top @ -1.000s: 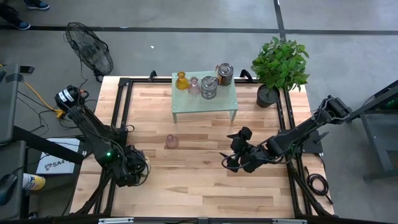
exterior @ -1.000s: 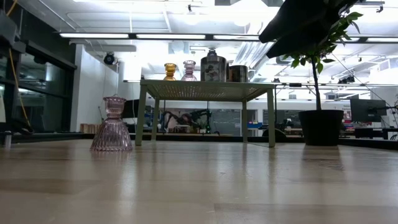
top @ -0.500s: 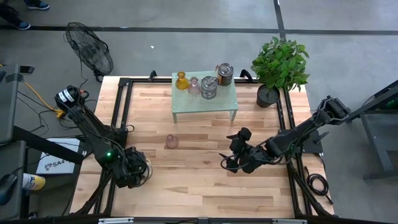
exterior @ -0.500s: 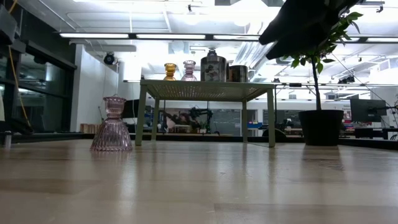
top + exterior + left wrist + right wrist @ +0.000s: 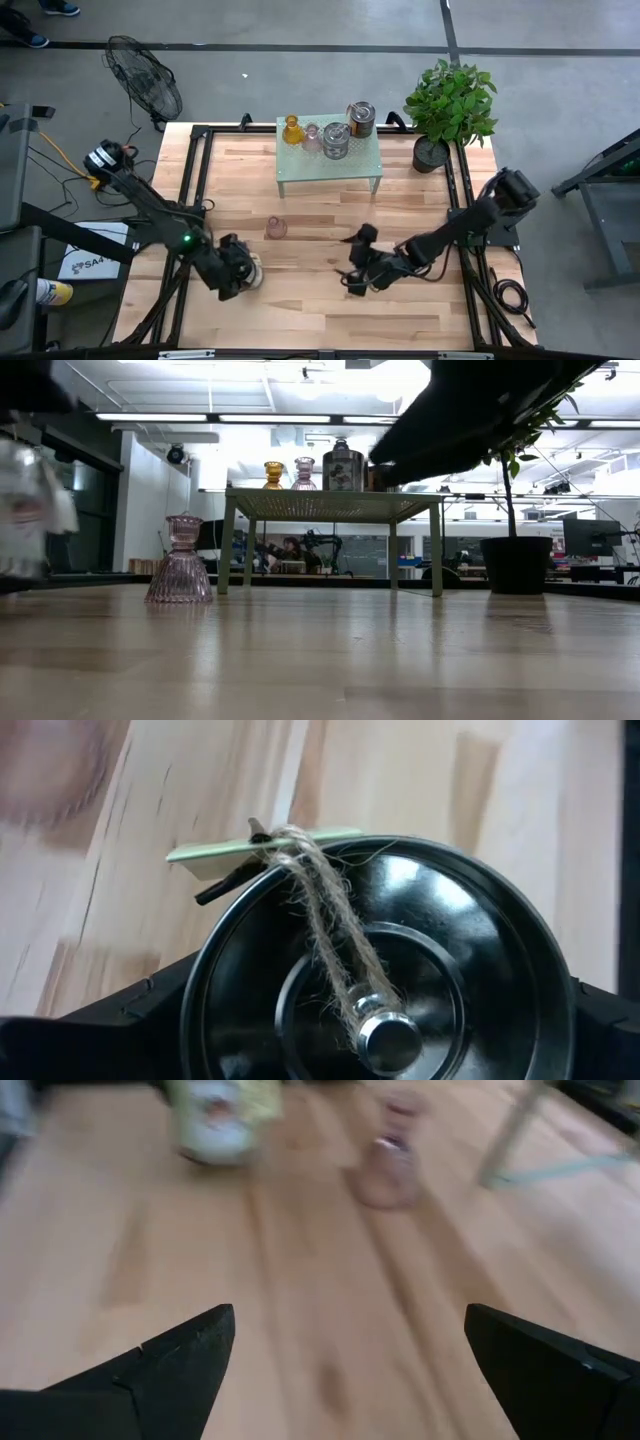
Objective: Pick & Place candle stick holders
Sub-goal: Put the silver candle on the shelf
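Observation:
My left gripper (image 5: 244, 273) is near the table's front left, shut on a silvery metal candle stick holder (image 5: 380, 970). Its top carries a knob (image 5: 386, 1040) tied with twine and a pale green tag (image 5: 262, 844). My right gripper (image 5: 354, 272) stands open and holds nothing, right of the table's middle. It points toward a pink glass holder (image 5: 276, 228) that stands alone on its flared base on the wood. The pale green stand (image 5: 330, 162) at the back bears an amber holder (image 5: 291, 129), a pink one (image 5: 312, 137) and two silvery ones (image 5: 336, 141). My left gripper has the silvery holder between its two fingers (image 5: 105, 1020), one on each side of the round wall just below the top rim (image 5: 205, 982). The fingers slant down from the table's left side. The holder is upright and, in the low view, clear of the table (image 5: 25, 510).
A potted plant (image 5: 448, 105) stands at the table's back right corner. A fan (image 5: 145, 78) stands on the floor beyond the back left corner. Bare wood (image 5: 300, 310) stretches along the near edge between the two grippers.
My left gripper has swung toward the table's middle with the silvery holder, which now shows at the low view's left edge. My right gripper has gone down and toward the table's left and near edge, still open. The pink holder on the wood has stayed put.

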You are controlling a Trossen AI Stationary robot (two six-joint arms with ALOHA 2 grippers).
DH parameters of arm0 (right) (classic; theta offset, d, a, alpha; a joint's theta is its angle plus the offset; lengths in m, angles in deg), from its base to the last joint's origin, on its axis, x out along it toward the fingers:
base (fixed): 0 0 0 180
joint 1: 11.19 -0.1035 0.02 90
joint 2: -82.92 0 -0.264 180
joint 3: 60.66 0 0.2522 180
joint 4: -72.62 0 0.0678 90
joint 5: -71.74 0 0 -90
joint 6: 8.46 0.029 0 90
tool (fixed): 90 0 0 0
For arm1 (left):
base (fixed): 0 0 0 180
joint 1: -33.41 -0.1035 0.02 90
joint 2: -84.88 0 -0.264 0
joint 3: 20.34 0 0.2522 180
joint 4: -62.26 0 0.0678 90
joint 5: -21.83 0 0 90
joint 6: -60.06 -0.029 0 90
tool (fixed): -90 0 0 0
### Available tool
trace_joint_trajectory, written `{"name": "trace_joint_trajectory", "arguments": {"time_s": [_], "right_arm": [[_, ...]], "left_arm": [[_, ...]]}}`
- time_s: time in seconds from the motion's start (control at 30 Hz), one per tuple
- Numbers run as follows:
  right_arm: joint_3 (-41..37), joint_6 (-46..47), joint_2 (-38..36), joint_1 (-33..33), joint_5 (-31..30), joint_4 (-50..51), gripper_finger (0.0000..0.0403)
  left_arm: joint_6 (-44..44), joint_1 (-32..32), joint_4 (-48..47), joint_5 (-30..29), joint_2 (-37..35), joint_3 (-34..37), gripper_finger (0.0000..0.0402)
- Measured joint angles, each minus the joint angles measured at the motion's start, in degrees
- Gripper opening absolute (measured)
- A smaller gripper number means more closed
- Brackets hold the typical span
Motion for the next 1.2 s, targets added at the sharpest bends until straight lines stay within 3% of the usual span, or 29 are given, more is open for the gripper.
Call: {"name": "trace_joint_trajectory", "arguments": {"time_s": [0.17,0.43,0.8,1.2], "right_arm": [[0.0,-5.7,5.1,0.1,6.2,-13.8,0.0390],[0.1,-7.5,12.4,1.9,11.8,-27.0,0.0390],[7.2,-14.8,16.6,2.8,13.2,-28.2,0.0390],[8.5,-17.5,16.6,3.5,10.6,-29.1,0.0390]], "left_arm": [[-6.2,-3.6,3.9,2.6,0.0,-0.1,0.0360],[-13.2,-5.8,4.6,3.0,0.5,-4.5,0.0360],[-26.6,-10.5,1.4,1.9,11.3,-16.1,0.0360],[-37.3,-13.2,-4.9,-0.6,18.9,-28.4,0.0360]]}}
